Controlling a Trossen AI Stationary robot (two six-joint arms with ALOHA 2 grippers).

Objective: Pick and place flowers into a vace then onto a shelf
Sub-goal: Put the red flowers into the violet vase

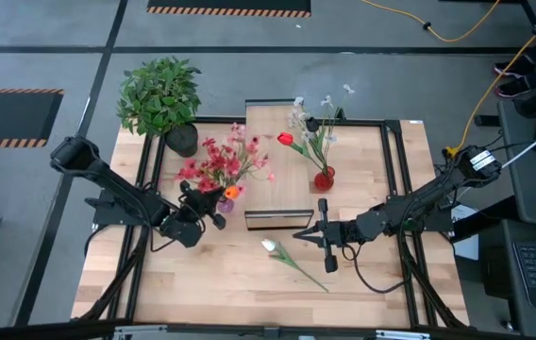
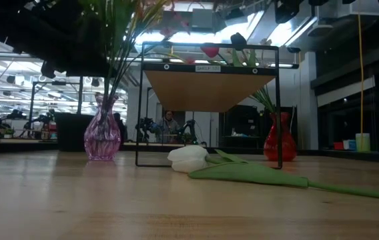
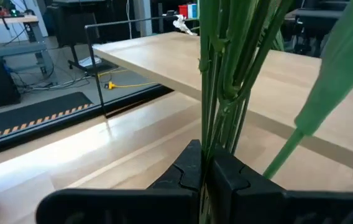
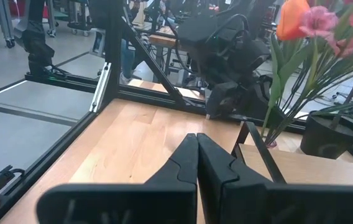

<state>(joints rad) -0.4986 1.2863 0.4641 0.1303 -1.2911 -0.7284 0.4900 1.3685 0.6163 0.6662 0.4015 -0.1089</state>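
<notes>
jaws of the left gripper pinch the green stems in the purple vase beside the shelf; right gripper closed, empty, near the white tulip.

Both arms are matte black, built of slim jointed links with black cables trailing alongside. The left tool and right tool each end in two dark, angular fingers with stepped inner edges.
</notes>
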